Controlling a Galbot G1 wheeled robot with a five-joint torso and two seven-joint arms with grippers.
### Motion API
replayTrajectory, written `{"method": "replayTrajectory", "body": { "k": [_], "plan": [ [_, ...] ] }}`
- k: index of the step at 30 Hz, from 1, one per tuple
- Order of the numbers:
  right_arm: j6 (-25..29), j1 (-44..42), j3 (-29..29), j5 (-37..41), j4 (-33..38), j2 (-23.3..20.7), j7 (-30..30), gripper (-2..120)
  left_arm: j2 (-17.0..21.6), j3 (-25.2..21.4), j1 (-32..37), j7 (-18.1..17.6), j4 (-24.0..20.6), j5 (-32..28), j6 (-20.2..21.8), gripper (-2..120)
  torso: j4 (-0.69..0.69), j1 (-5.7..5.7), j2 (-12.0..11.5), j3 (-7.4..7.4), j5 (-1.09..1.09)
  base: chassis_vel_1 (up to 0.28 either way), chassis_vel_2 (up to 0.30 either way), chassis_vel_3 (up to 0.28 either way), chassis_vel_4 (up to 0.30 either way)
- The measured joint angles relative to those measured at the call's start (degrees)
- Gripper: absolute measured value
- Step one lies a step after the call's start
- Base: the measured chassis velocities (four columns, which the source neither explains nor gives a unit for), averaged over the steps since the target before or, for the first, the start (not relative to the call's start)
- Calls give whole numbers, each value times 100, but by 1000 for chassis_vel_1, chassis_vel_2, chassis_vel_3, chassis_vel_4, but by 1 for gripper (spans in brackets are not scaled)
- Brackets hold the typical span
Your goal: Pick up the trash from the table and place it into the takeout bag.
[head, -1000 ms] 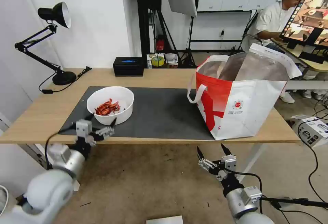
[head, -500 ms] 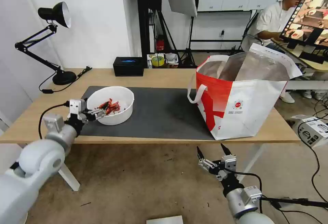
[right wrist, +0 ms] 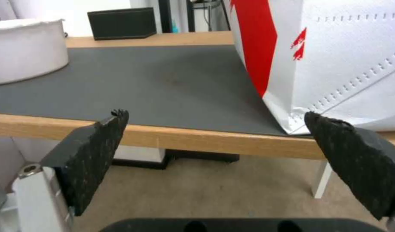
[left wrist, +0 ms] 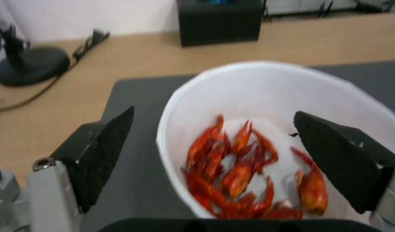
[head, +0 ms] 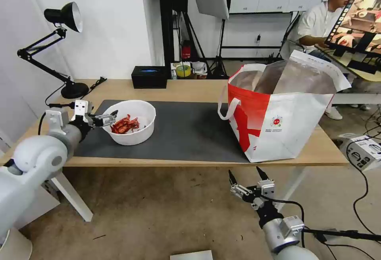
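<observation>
One bowl (head: 129,122) (red shells inside) sits between the left tool's (head: 106,118) spread, empty fingers.

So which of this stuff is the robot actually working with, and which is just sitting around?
Part of the job:
- white bowl of red shell scraps, on the table
- takeout bag, standing open
- left gripper, open at the bowl's rim
- right gripper, open, below the table edge

Just lying about:
- desk lamp
- black box
- dark grey mat
</observation>
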Motion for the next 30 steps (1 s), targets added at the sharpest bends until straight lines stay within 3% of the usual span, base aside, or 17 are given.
{"method": "replayTrajectory", "body": {
  "k": [6,12,21,30],
  "plan": [
    [0,1,0,0,0,0,0,100,92,231,-538,-157,246,-658,738,100,0,0,1,0,0,0,0,0,0],
    [0,0,0,0,0,0,0,100,56,671,-1195,-210,698,-1198,1144,100,0,0,1,0,1,0,0,0,0],
    [1,0,0,0,0,0,0,100,-256,1393,-1933,-333,1350,-1294,1342,100,0,0,1,0,1,0,0,0,0],
    [1,0,0,0,0,0,0,100,-520,1779,-2369,-536,1732,-1322,1379,100,0,0,1,0,1,0,0,0,0]
  ]
}}
